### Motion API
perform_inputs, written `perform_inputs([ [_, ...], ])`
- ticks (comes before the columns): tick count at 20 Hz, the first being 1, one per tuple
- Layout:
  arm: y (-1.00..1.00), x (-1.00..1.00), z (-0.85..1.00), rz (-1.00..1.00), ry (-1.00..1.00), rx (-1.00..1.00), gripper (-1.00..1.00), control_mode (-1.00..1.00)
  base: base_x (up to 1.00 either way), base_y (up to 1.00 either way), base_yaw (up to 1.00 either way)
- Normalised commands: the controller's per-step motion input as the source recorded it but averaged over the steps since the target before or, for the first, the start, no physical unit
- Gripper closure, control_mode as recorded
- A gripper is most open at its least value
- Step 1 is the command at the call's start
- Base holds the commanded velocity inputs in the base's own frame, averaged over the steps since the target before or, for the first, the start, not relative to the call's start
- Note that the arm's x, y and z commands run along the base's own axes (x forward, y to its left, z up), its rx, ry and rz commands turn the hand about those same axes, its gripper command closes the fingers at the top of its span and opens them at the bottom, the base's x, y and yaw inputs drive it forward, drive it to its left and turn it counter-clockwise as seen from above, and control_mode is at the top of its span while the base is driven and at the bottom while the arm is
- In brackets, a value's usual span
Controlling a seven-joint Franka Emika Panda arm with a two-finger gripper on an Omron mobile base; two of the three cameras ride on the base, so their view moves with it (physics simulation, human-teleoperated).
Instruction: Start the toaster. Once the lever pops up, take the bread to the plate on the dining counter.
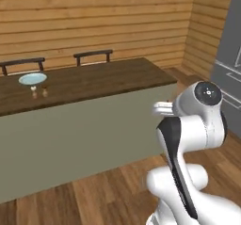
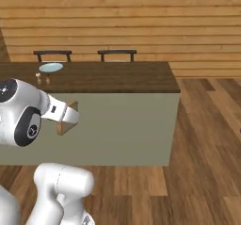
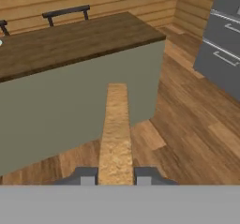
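Note:
My gripper [image 3: 116,177] is shut on the bread [image 3: 116,134], a tan slice seen edge-on that sticks out between the two fingertips [image 3: 87,176]. In the right base view the bread [image 2: 67,118] hangs in the gripper [image 2: 63,113] in front of the dining counter's pale side wall. The dining counter [image 1: 99,80] has a dark wood-grain top. The pale blue-green plate [image 1: 33,78] lies at its far left end, well away from the gripper [image 1: 162,108]. The toaster is out of view.
Two small shakers [image 1: 39,92] stand just in front of the plate. Two dark-framed chairs [image 1: 93,55] stand behind the counter. Tall grey cabinet fronts [image 3: 225,35] rise at the right. Wood floor [image 2: 202,139] lies open beyond the counter's right end.

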Motion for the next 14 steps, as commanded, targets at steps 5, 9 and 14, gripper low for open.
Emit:
perform_inputs([
  [5, 0.00, 0.00, 0.00, 0.00, 0.00, 0.00, 1.00, 1.00, 0.48, -1.00, 0.00],
  [9, 0.00, 0.00, 0.00, 0.00, 0.00, 0.00, 1.00, 1.00, 0.38, -1.00, 0.06],
  [14, 0.00, 0.00, 0.00, 0.00, 0.00, 0.00, 1.00, 1.00, 0.51, -1.00, 0.30],
])
